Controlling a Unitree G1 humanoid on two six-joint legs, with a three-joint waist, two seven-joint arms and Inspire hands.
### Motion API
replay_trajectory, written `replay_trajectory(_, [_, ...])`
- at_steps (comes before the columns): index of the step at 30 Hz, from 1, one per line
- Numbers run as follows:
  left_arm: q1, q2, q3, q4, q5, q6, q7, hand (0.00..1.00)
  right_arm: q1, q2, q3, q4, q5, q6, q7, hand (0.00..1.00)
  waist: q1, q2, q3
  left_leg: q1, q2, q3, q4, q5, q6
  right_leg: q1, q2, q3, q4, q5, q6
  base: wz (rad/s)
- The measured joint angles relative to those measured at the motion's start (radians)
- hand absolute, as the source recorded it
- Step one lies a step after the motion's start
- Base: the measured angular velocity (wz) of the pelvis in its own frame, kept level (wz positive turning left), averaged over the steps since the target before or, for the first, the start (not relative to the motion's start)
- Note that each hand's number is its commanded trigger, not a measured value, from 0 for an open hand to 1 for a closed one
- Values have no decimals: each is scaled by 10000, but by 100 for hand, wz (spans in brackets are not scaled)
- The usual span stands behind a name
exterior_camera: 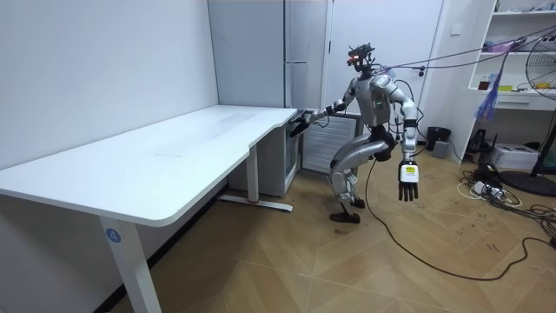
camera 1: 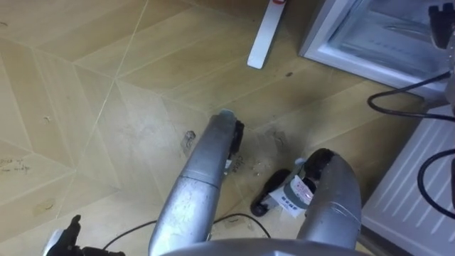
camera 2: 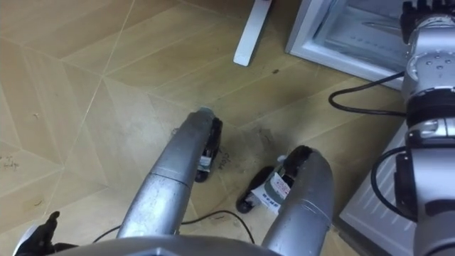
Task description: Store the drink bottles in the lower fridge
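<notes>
Standing with knees bent on the pale herringbone wooden floor (camera 1: pixel 85 85), the robot is positioned right of the far end of the long white desk (exterior_camera: pixel 174 152), directly in front of the tall grey fridge (exterior_camera: pixel 300 52).

Right hand (exterior_camera: pixel 300 118): the right arm is stretched out level towards the fridge. The hand sits at the fridge front, close to the far corner of the desk. Its fingers are released and grasping nothing.

Left hand (exterior_camera: pixel 407 178): it hangs at the robot's side on the room view's right, well apart from the fridge. The fingers are straight, pointing down at the floor, and hold nothing.

Lower fridge: in the eye views the open white lower compartment (camera 1: pixel 377 35) lies far right, its pale interior exposed. A white ribbed panel (camera 1: pixel 409 192) lies nearer on the right, just beside the robot.

Drinks: I cannot tell from these views where they are.

Other items: the flat white foot of the desk leg (camera 1: pixel 264 35) lies on the floor just left of the compartment. A round black floor fan (exterior_camera: pixel 543 87) and a white wall shelf (exterior_camera: pixel 521 52) are at the room view's right, well apart from the robot.
</notes>
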Motion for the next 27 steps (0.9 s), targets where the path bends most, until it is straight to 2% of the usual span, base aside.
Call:
replay_trajectory(3, [17,0,-22,-85,-2,7,-17,0,20,6,135,33,-17,6,150,0,2,-6,3,20,27,5,-84,6,-4,55,0,-95,-128,16,-29,-3])
replay_trajectory(5, [35,26,-16,-115,-35,12,-84,0,70,25,270,366,-18,90,607,0,-2,-12,8,117,113,-37,-261,42,-16,222,20,-263,-363,130,-193,-2])
replay_trajectory(10, [33,96,-60,-124,-6,61,-350,0,387,55,385,1679,-186,484,2246,0,9,-1,10,720,201,-156,-958,197,50,975,217,-586,-1214,330,4,7])
replay_trajectory(12, [22,259,-86,-95,-112,74,-495,0,664,47,384,2336,-474,759,3287,0,21,24,16,1042,211,-376,-1397,271,1,1410,468,-805,-1829,478,144,8])
replay_trajectory(13, [15,287,-86,-74,-112,84,-508,0,719,45,405,2571,-601,829,3542,0,25,22,15,1153,204,-400,-1528,295,0,1526,498,-836,-1966,508,173,10])
replay_trajectory(15, [-132,290,-138,218,-106,147,-605,0,997,-5,691,3351,-1349,1039,4503,0,35,41,21,1674,204,-429,-2080,381,15,2082,607,-960,-2576,625,316,10])
replay_trajectory(18, [-254,312,-157,480,-110,179,-771,0,1439,-19,1109,3964,-2495,1347,5629,0,26,108,14,2317,359,-498,-2675,422,3,2882,853,-1261,-3414,802,406,6])
replay_trajectory(19, [-368,312,-183,602,-119,178,-801,0,1527,-49,1280,4091,-2786,1387,5827,0,23,108,14,2447,344,-543,-2816,443,-8,3041,866,-1344,-3575,840,408,16])
replay_trajectory(21, [-941,309,-189,1126,-96,149,-995,0,1868,-185,1763,4585,-4050,1645,6613,0,41,122,0,2942,356,-732,-3442,580,-52,3627,1102,-1551,-4382,1042,498,17])
replay_trajectory(22, [-1098,311,-186,1277,-89,128,-1038,0,2004,-212,1917,4692,-4365,1657,6808,0,64,132,-5,3076,382,-789,-3599,608,-65,3795,1182,-1627,-4621,1109,508,13])
replay_trajectory(24, [-1506,238,-196,1935,-96,-45,-1159,0,2454,-231,2446,4970,-5772,1780,7551,0,102,136,-15,3668,525,-676,-4169,701,-6,4442,1377,-1739,-5350,1307,587,6])
replay_trajectory(27, [-1946,49,-226,2662,-106,-55,-1207,0,3079,-216,2682,5308,-7205,2016,8171,0,97,180,-39,4548,530,-621,-4852,764,49,5298,1571,-1709,-6176,1507,763,6])
